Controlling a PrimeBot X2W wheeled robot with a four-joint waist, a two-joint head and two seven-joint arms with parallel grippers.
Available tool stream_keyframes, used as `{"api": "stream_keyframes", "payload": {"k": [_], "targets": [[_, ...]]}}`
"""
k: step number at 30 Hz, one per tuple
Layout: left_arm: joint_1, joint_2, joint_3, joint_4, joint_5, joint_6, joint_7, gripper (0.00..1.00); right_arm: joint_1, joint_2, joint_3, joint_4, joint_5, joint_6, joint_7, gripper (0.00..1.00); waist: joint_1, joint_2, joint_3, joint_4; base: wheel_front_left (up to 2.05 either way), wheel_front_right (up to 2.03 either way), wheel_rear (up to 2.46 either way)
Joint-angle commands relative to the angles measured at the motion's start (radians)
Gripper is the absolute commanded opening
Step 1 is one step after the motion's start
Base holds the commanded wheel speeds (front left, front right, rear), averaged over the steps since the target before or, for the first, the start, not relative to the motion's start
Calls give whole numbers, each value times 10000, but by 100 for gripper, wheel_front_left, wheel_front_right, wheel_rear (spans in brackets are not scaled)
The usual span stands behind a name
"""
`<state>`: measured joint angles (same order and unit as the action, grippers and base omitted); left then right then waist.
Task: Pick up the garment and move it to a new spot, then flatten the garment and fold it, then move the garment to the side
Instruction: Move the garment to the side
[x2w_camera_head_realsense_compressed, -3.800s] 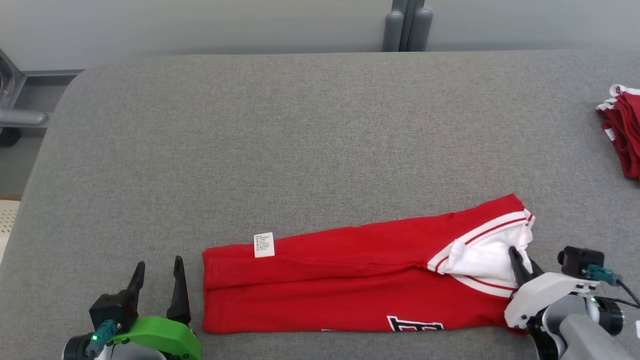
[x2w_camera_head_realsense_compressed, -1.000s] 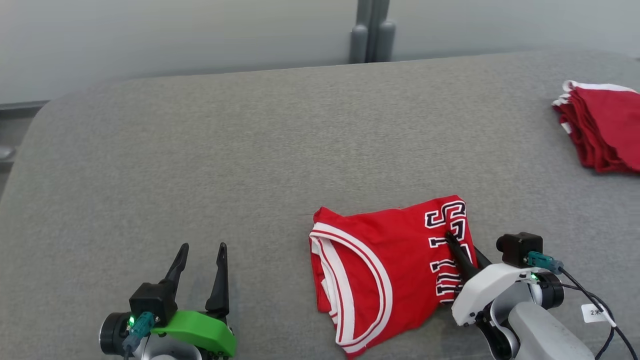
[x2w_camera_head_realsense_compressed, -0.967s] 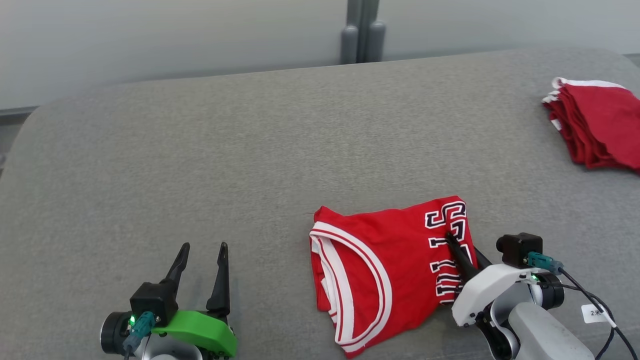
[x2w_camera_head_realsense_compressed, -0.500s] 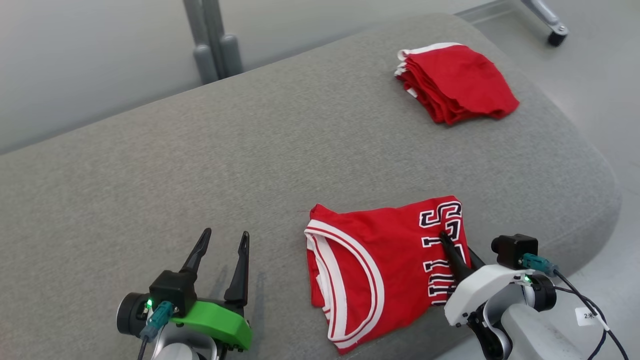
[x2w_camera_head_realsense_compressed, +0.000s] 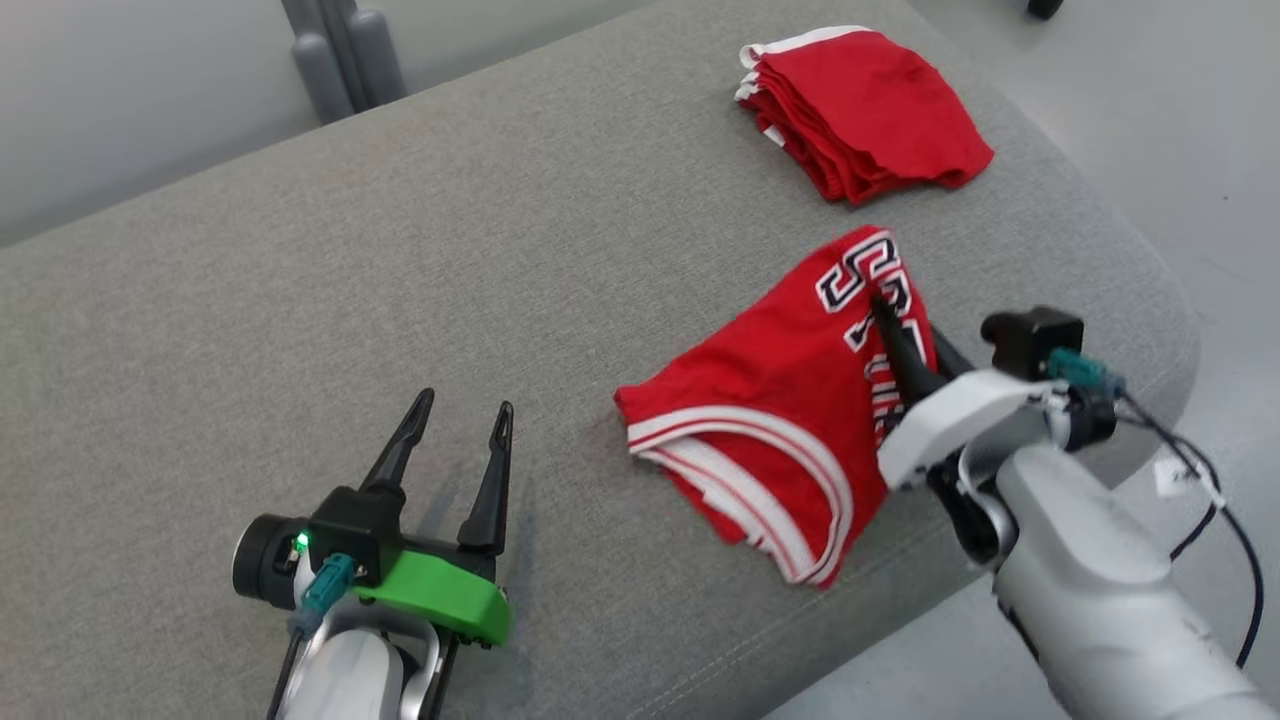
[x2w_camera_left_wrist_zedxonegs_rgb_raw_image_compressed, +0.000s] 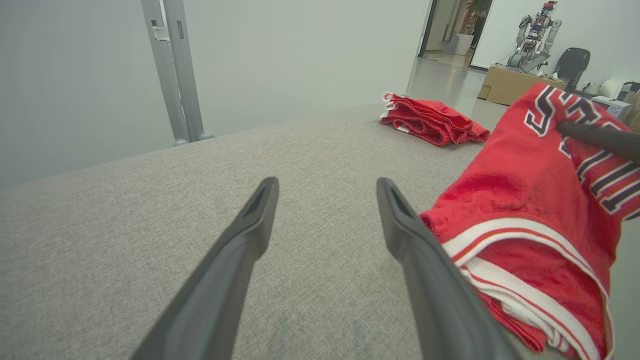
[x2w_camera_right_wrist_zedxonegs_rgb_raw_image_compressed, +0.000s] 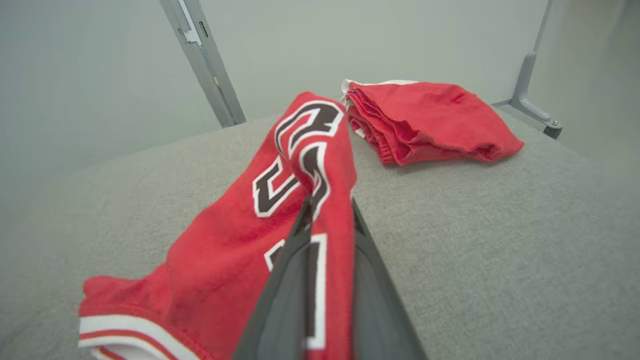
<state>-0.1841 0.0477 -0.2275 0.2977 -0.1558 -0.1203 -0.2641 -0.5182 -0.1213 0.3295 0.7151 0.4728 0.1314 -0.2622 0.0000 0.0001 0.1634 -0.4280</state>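
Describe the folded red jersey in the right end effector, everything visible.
The folded red knit jersey with white-and-red striped trim and black, white-outlined lettering is pinched at its lettered end by the right end effector, shut on the cloth. That end is lifted; the trimmed end sags onto the grey fabric-covered table near its front edge. Soft, several layers thick, slightly rumpled. It lies apart from the stack of folded red garments beyond.
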Motion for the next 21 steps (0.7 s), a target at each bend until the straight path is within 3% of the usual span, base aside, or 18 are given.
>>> {"api": "stream_keyframes", "payload": {"k": [1,8,12,20,21], "targets": [[-247,71,78,-78,158,-35,5,100,-660,-144,-109,42,-209,-16,-31,0,0,-1,1142,1099,0,0,0],[-624,117,196,-446,392,-87,5,100,-3375,-795,-1222,616,-979,-16,-30,0,0,-1,2117,1913,0,0,0],[-828,133,121,-682,474,-106,5,100,-4822,-1692,-2461,1154,-1708,-16,-29,0,0,-1,2511,2313,0,0,0],[-929,236,-143,-774,367,-103,5,100,-5643,-3050,-4424,2845,-3211,-16,-29,0,0,-1,2780,2811,0,0,0],[-943,255,-158,-786,367,-104,5,100,-5677,-3199,-4773,2999,-3503,-16,-29,55,0,-1,2822,2861,0,0,0]]}}
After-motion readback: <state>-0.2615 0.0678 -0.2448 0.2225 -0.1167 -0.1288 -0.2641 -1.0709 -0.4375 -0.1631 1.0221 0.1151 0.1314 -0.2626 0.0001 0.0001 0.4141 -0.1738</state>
